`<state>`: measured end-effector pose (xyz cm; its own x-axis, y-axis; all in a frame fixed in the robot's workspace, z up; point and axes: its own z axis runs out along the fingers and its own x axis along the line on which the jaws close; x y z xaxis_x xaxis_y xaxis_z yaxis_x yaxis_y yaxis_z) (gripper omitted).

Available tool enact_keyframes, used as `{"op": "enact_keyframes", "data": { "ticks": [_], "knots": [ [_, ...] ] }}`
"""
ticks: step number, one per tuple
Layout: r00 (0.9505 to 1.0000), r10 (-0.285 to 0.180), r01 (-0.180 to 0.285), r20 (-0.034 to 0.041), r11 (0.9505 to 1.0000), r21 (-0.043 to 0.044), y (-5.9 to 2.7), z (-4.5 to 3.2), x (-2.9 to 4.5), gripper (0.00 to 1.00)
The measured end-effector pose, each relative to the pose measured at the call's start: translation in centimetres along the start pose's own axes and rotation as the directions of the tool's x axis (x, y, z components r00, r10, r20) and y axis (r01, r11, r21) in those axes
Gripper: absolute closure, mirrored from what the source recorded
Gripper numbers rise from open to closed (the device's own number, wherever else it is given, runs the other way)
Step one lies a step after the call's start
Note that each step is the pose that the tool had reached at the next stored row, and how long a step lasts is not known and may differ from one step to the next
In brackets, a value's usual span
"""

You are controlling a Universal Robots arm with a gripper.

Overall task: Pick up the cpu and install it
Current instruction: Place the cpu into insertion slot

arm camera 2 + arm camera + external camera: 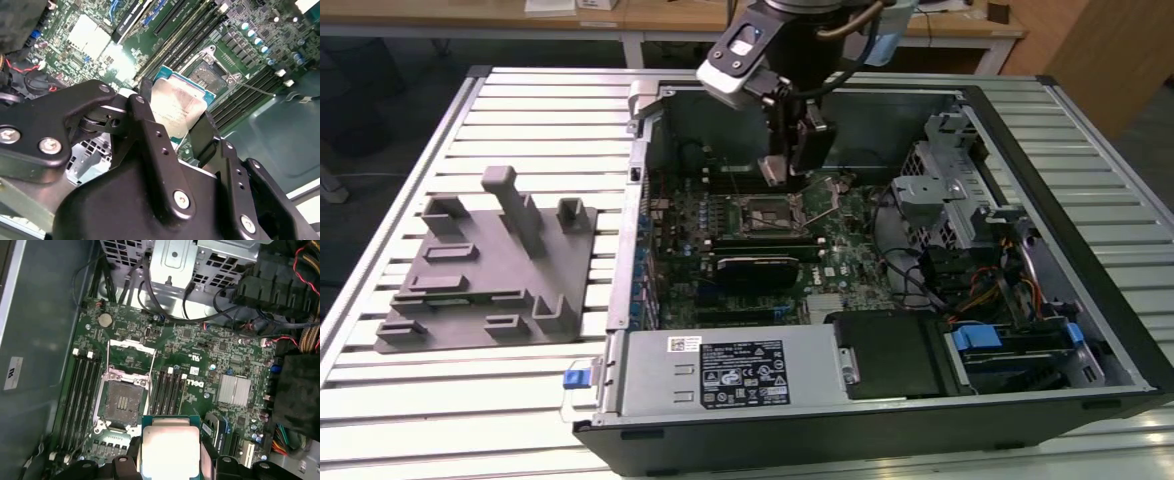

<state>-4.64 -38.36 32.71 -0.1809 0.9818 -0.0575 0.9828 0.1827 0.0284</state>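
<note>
The cpu (177, 107) (170, 447), a flat square chip with a silvery-beige top, is clamped by its edges between the black fingers (150, 107). My gripper (175, 116) (170, 461) (782, 172) is shut on it and hangs inside the open computer case, a little above the motherboard (834, 265). The black cpu socket (122, 402) (210, 77) (767, 212) lies uncovered, its metal frame (130, 352) swung back. The chip sits close beside the socket, slightly offset from it and apart from the board.
A grey plastic tray with upright posts (494, 270) lies on the slatted table at the exterior view's left. Inside the case stand a power supply (720, 375), a metal drive cage (961, 190) and bundled cables (974, 290). Memory slots (85, 390) flank the socket.
</note>
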Motion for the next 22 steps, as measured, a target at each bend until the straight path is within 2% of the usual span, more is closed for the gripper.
{"op": "enact_keyframes", "data": {
  "ticks": [5, 11, 14, 17, 22],
  "knots": [
    [0.9984, 0.056, -0.056, 0.0052, 0.9985, -0.0019, -0.14, 0.69, 0.08, 0.46],
    [0.9970, 0.077, -0.077, 0.0059, 0.9970, -0.0008, -0.03, 1.73, 1.04, 0.46],
    [0.9944, 0.106, -0.106, 0.0068, 0.9944, 0.0008, -0.04, 2.26, 1.13, 0.46],
    [0.9887, 0.149, -0.149, 0.0085, 0.9888, 0.0032, -0.06, 2.77, 1.16, 0.46],
    [0.9735, 0.228, -0.229, 0.0116, 0.9735, 0.0073, -0.07, 3.47, 1.22, 0.46]
  ]
}}
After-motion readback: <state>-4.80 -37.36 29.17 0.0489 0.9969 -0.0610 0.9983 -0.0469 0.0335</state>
